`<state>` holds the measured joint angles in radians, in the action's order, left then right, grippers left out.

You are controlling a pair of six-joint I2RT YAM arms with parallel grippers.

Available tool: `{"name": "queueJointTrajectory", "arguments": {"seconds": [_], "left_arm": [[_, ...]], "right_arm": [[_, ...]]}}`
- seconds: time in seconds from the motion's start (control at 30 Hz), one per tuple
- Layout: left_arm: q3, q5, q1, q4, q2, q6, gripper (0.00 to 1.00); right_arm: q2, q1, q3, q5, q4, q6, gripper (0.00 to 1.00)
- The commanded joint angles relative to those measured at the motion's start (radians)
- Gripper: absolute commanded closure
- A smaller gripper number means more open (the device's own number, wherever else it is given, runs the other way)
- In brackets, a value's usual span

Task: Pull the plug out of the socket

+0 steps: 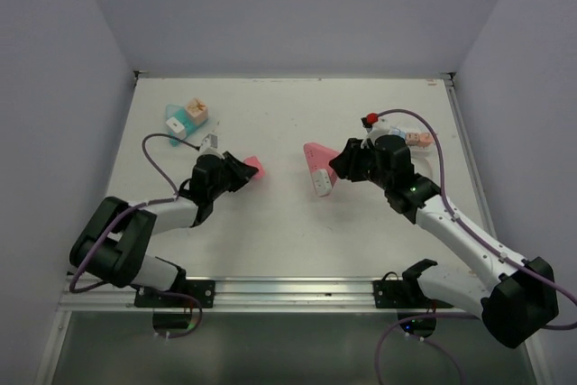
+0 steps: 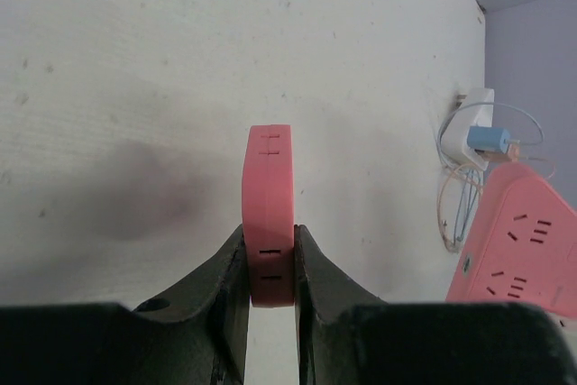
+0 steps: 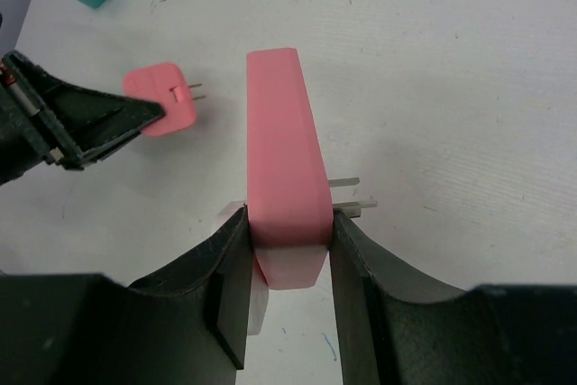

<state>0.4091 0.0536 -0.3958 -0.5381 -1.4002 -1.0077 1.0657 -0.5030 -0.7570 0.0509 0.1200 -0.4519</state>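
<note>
Top camera: high, from near edge, sees whole table (image 1: 270, 250). Wrist cameras: close, facing each other, left on pink plug (image 2: 270, 214), right on pink socket.

Plug (image 1: 253, 167) was out of the socket (image 1: 318, 170), the two well apart. Plug sat left of center in the top view: small pink block, two metal prongs bare. Socket sat just right of center: larger pink wedge, slotted outlets on its face.
</note>
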Motion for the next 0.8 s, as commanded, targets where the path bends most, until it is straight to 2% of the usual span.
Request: {"name": "queueJointTrajectory", "arguments": {"seconds": [0.0, 0.13, 0.23, 0.33, 0.37, 0.43, 0.47, 0.53, 0.67, 0.77], "left_arm": [[0.109, 0.116, 0.041, -0.178, -0.129, 0.066, 0.90], [0.169, 0.147, 0.071, -0.226, -0.256, 0.050, 0.83], [0.203, 0.163, 0.090, -0.223, -0.360, 0.028, 0.71], [0.215, 0.189, 0.112, -0.232, -0.399, 0.000, 0.62], [0.212, 0.192, 0.115, -0.234, -0.405, -0.006, 0.53], [0.205, 0.199, 0.121, -0.227, -0.399, -0.011, 0.44], [0.200, 0.192, 0.126, -0.202, -0.378, -0.009, 0.29], [0.189, 0.163, 0.127, -0.152, -0.346, 0.009, 0.13], [0.169, 0.103, 0.130, 0.020, -0.214, 0.034, 0.00], [0.172, 0.062, 0.130, 0.168, -0.125, 0.052, 0.00]], "right_arm": [[-0.030, 0.001, -0.030, 0.047, -0.071, -0.016, 1.00], [-0.026, 0.001, -0.028, 0.059, -0.071, -0.014, 1.00], [-0.024, 0.001, -0.024, 0.058, -0.072, -0.014, 1.00], [-0.026, 0.001, -0.019, 0.055, -0.075, -0.016, 1.00], [-0.026, 0.001, -0.018, 0.056, -0.075, -0.014, 1.00], [-0.027, 0.001, -0.016, 0.053, -0.074, -0.013, 1.00], [-0.029, 0.001, -0.015, 0.055, -0.074, -0.013, 1.00], [-0.029, 0.001, -0.013, 0.052, -0.074, -0.010, 1.00], [-0.026, 0.001, -0.015, 0.050, -0.075, -0.008, 1.00], [-0.018, 0.001, -0.016, 0.044, -0.079, -0.013, 1.00]]}}
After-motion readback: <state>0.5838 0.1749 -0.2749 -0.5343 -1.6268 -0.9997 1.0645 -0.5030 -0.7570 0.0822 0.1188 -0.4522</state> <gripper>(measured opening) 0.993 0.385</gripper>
